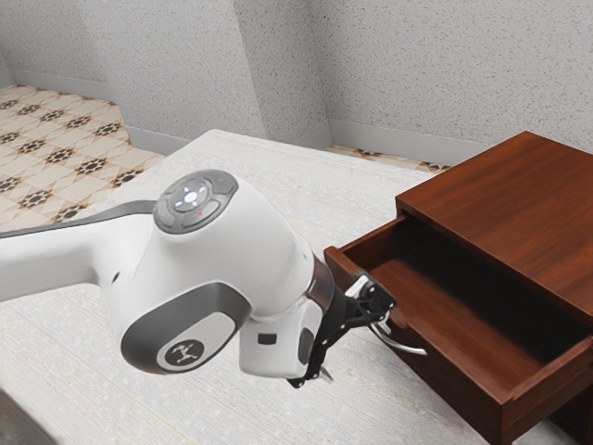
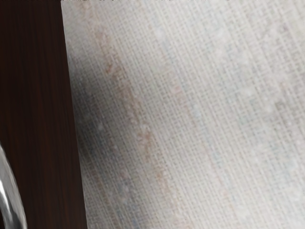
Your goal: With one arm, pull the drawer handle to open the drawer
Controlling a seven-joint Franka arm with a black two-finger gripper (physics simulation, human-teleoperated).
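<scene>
One arm [image 1: 213, 278] at the open drawer [image 1: 463, 320]: handle [image 1: 400, 345] crosswise, just beyond the jaws; cannot tell whether gripped.

The white arm [image 1: 56, 255] came in from the exterior view's left and reached toward its right. Its big round wrist [image 1: 213, 278] was bent, with grey caps on the top and on the side. The small black hand [image 1: 357, 320] stuck out low from the wrist, tipped a little downward.
</scene>
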